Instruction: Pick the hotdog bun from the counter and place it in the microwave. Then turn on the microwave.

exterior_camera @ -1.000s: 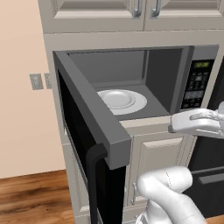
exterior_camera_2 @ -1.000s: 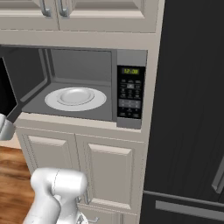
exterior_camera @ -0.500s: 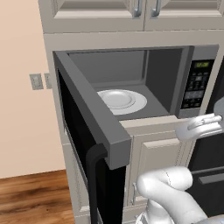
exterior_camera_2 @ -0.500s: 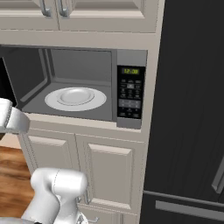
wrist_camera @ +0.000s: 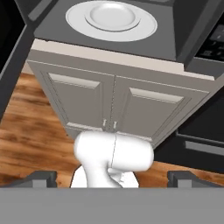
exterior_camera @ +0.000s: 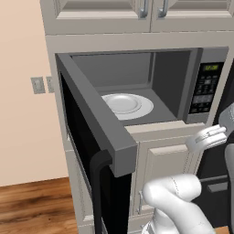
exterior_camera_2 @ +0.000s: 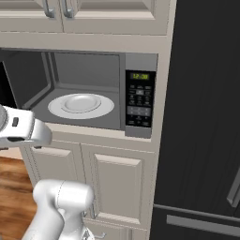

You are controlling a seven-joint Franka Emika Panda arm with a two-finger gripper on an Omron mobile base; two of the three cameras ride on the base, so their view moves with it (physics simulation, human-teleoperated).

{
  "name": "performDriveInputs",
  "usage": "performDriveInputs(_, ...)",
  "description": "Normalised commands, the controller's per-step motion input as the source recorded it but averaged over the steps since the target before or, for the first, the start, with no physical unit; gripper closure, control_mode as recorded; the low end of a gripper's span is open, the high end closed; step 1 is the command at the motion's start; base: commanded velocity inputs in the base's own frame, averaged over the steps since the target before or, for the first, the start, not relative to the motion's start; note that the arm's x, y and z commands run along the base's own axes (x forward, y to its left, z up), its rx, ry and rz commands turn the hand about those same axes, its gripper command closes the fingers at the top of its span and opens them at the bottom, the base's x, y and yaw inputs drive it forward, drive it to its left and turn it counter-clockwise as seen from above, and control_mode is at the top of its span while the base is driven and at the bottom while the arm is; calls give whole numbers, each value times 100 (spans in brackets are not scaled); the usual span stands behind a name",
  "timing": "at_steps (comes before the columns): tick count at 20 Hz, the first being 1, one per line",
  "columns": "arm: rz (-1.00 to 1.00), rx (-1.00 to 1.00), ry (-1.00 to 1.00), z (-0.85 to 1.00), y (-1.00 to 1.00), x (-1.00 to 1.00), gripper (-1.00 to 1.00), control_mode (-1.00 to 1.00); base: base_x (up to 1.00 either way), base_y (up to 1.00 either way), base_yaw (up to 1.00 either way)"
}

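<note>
The robot's claw [wrist_camera: 112, 177] hangs spread wide and empty in front of the lower cabinet doors [wrist_camera: 114, 107], its two dark fingertips [wrist_camera: 41, 177] standing far apart at the foot of the hand view with nothing between them. In the left base view the hand [exterior_camera: 208, 137] sits low and to the right of the oven opening, below the keypad [exterior_camera: 204, 87]; in the right base view its white wrist [exterior_camera_2: 21, 129] juts in from the left edge at about the height of the oven floor.

Beyond it, the microwave [exterior_camera_2: 140, 63] stands with its door [exterior_camera: 98, 151] swung fully out to the left. Inside, a white turntable lies on the grey floor of the cavity with a smaller white plate on top of it. The keypad's green display [exterior_camera_2: 141, 75] is lit.

The hotdog bun cannot be found in any of these pictures, neither in the claw nor on the plate, and the counter it should come from is likewise out of frame. By that reckoning the oven is ready but the pick has not been made. The next move probably calls for turning away from the microwave toward the counter to find the bun, then closing on it across its narrow width.
</note>
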Motion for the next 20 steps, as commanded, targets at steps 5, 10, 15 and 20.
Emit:
performDriveInputs(5, 0, 5, -2, -26, -14, 18, -100, -100, 0, 0, 0)
performDriveInputs(10, 0, 1, 0, -22, -10, 25, -100, -100, 0, 0, 0)
performDriveInputs(15, -5, 0, 0, -17, -3, 30, -100, -100, 0, 0, 0)
performDriveInputs(20, -5, 0, 0, -17, -8, 28, -100, -100, 0, 0, 0)
